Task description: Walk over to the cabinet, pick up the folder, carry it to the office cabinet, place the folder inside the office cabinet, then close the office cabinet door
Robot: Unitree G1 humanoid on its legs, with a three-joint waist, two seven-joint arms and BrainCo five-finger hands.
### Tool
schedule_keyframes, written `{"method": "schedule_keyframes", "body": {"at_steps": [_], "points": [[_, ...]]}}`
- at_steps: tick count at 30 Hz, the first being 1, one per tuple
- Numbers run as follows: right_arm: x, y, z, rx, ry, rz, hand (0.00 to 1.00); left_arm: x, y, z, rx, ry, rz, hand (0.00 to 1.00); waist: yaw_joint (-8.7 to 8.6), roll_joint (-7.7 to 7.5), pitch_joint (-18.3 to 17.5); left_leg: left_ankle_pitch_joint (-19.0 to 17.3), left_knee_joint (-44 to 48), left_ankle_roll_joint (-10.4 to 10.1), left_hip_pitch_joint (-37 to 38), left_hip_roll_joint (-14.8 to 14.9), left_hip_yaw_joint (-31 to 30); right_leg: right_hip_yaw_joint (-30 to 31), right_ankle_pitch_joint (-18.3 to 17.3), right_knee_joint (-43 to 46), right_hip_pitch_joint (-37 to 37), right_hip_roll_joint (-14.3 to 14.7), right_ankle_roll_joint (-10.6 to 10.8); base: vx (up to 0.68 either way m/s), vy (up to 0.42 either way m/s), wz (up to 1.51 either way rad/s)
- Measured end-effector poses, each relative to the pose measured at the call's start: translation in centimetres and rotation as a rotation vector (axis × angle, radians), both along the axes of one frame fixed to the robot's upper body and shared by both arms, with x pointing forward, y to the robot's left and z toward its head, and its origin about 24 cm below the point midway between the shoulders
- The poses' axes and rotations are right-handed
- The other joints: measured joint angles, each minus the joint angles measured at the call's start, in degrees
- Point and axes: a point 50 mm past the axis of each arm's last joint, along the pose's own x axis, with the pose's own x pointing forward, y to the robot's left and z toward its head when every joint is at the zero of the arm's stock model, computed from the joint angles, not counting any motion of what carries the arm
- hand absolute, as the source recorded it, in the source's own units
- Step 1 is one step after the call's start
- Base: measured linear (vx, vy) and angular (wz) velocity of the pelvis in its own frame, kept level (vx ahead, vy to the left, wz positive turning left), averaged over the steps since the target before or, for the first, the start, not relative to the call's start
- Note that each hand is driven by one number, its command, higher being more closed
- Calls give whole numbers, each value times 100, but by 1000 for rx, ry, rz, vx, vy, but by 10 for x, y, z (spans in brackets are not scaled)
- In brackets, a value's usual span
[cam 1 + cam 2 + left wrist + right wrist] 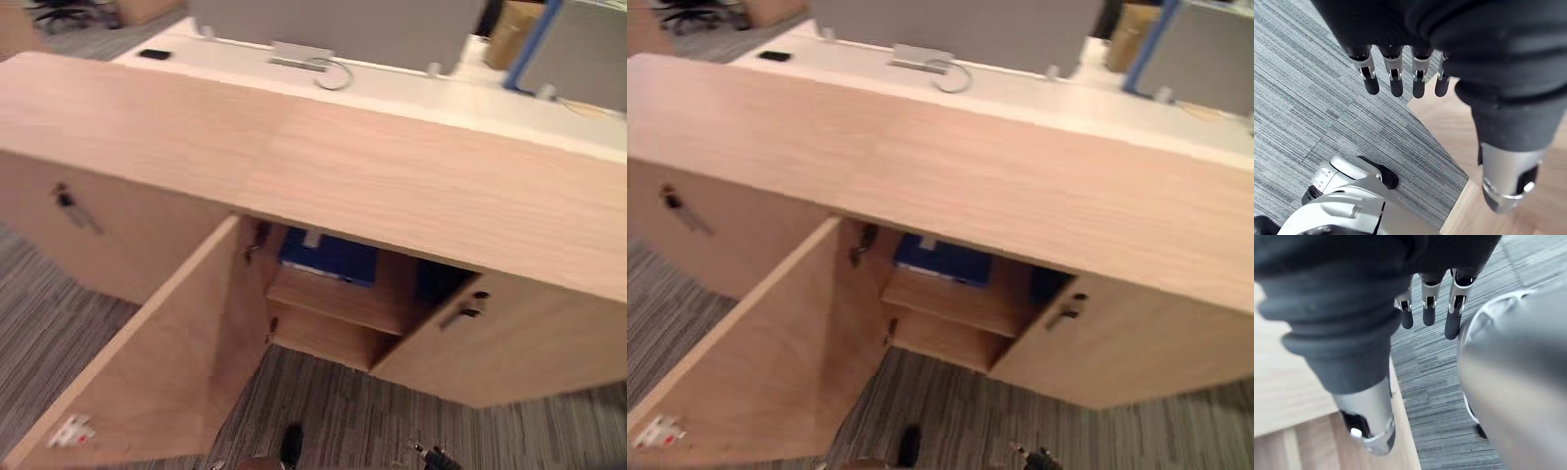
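Head views: the cabinet (392, 186) is seen from above, its left door (167, 362) swung wide open. A blue folder (331, 258) is seen inside on the upper shelf (338, 302), apparently lying flat.

Left wrist view: the left hand (1396, 73) is held over grey carpet (1312, 98), fingers straight and apart, nothing gripped.

Right wrist view: the right hand (1429, 303) is likewise held slack and empty over the carpet.

one wooden cabinet (411, 186), three doors (157, 362) on it, one inner shelf (333, 299) and two blue folders (328, 258).
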Motion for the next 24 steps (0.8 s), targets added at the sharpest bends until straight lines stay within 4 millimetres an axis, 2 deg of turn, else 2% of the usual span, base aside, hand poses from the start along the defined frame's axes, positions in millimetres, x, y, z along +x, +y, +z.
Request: {"method": "schedule_keyframes", "body": {"at_steps": [1, 3, 4, 6, 8, 11, 14, 18, 24], "points": [[2, 7, -1, 16, -10, 0, 0, -2, 0, 0, 1, 1, 19, 0, 8, -7, -4, -29, 40, -24, 11, 14, -51, 329, -140, -337, 30, 161, 208, -92, -97, 93], [2, 14, -2, 34, -10, 0, 0, -1, 0, 0, 4, -9, 26, 0, 10, -18, -12, -45, 43, -39, -20, 26, -44, 312, -205, -1016, 192, 314, 383, -91, -155, 101], [0, 17, -3, 46, 1, 2, 0, -1, 0, 1, 7, -16, 30, 0, 26, -38, -33, -37, 55, -50, -52, 21, -43, 280, -195, -1486, 262, 431, 391, -62, -179, 88], [2, 23, -4, 67, 7, 7, 0, -5, 1, 1, 14, -11, 36, 0, 73, -93, -74, 2, 78, -106, -131, 14, -42, 250, -32, -1939, 222, 659, 302, -66, -205, 33], [-1, 23, -5, 74, 32, 11, 0, -12, -1, 0, 11, 3, 53, 0, 119, -73, -156, 7, 71, -213, -218, 92, -81, -12, -60, -2381, 395, 818, 302, -110, -273, 2], [-3, 23, -6, 80, 46, 7, 0, -5, 1, 1, 18, -13, 43, 0, 92, -124, -125, 107, -26, -405, -310, 232, -357, -365, -153, -2972, 657, 1062, 245, -77, -239, 26], [-3, 23, -6, 74, 53, 30, 0, 3, 3, 2, 22, -27, 33, 0, 69, -144, -88, 291, -195, -606, -305, 351, -715, -729, -316, -3045, 790, 1239, 145, -37, -243, 53], [-5, 20, -6, 63, 61, 29, 0, 8, 4, 3, 19, -41, 37, 0, 107, -152, -74, 386, -218, -709, -330, 410, -1031, -1149, -411, -3116, 915, 1379, 93, -36, -114, 54], [-5, 22, -7, 69, 66, 28, 0, 11, 4, 3, 21, -44, 19, 0, 171, -180, -2, 444, -215, -741, -432, 368, -1118, -1366, -450, -3129, 931, 1381, 108, 11, -27, 20]]}}
